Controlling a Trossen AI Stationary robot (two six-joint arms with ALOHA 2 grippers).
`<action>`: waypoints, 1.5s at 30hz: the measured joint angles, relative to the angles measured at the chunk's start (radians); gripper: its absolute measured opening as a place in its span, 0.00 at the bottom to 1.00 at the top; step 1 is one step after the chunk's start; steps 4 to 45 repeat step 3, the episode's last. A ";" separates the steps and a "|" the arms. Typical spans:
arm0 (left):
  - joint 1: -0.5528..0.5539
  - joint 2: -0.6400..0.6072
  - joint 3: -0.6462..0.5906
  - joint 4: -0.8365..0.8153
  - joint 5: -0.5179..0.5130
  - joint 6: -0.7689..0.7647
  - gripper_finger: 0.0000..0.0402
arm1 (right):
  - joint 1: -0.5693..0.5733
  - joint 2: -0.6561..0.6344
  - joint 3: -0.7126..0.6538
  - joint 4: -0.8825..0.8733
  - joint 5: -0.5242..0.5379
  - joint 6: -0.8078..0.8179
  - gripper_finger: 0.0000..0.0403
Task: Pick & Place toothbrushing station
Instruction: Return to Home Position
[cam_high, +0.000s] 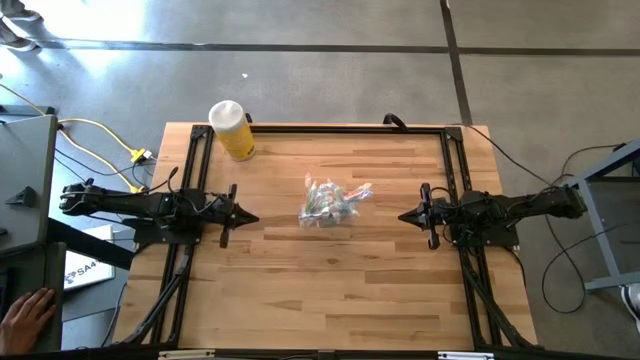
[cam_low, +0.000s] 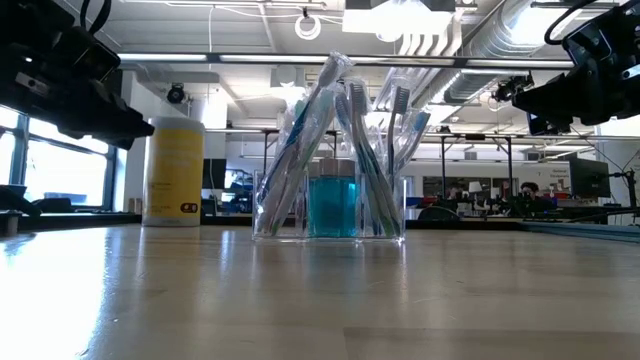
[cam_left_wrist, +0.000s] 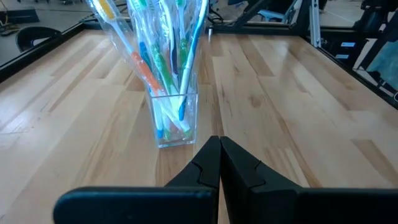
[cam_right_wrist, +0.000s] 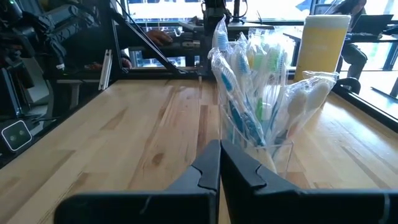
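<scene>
High view puts the clear container (cam_high: 322, 213) upright near the middle of the wooden surface (cam_high: 350, 290), packed with wrapped toothbrushes (cam_high: 345, 192) that fan out above its rim and lean partly toward the right side. The left end effector (cam_high: 250, 217) sits low by the left edge with its tips pressed together and pointing at the container, with a band of bare wood between them. The right end effector (cam_high: 405, 215) mirrors it from the right edge, fingers likewise together, also apart from the container but closer to the leaning brush ends. Neither touches anything. A yellow bottle (cam_high: 232, 130) with a white cap stands at the far left corner, well apart from the container and behind the left arm. Black frame rails (cam_high: 452, 160) run along the left, right and far edges. The whole near half of the surface, from the container to the near edge, lies open, as does the strip between the container and the far rail.
</scene>
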 joint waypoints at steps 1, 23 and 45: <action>0.000 0.000 0.000 0.000 0.000 0.000 0.00 | 0.000 0.000 0.000 0.000 0.000 0.000 0.00; 0.000 0.000 0.000 0.000 0.000 0.000 0.00 | 0.000 0.000 0.000 0.000 0.000 0.000 0.00; 0.000 0.000 0.000 0.000 0.000 0.000 0.00 | 0.000 0.000 0.000 0.000 0.000 0.000 0.00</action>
